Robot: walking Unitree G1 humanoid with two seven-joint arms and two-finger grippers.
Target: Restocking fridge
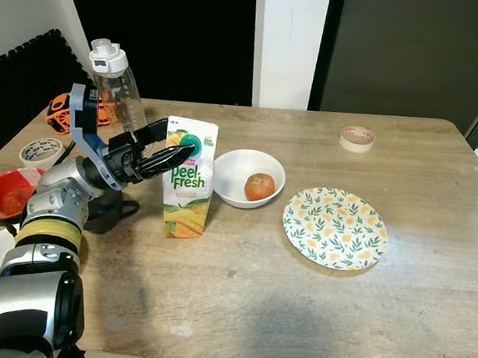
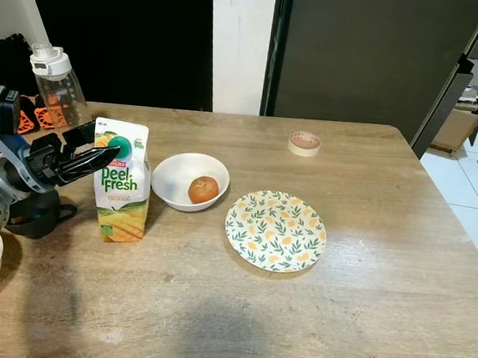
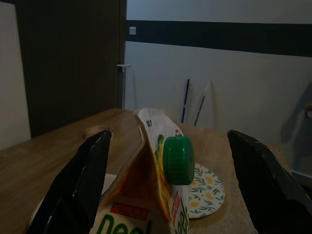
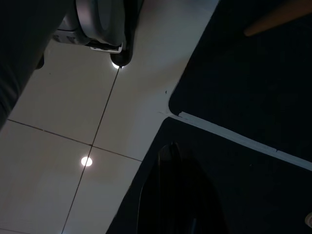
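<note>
Reaching from the table's near left, the left gripper point(image 1: 167, 153) stands wide open, its 2 fingers flanking the gable top of the upright juice carton point(image 1: 188, 179). Carton lies straight ahead, long axis vertical, beside the white bowl point(image 1: 233, 168). Right arm hangs idle.

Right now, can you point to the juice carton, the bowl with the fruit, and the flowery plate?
juice carton point(image 1: 187, 193), left eye view, front label.
bowl point(image 1: 233, 166), left eye view, bare inner wall.
flowery plate point(image 1: 335, 228), left eye view, middle of the patterned face.
</note>
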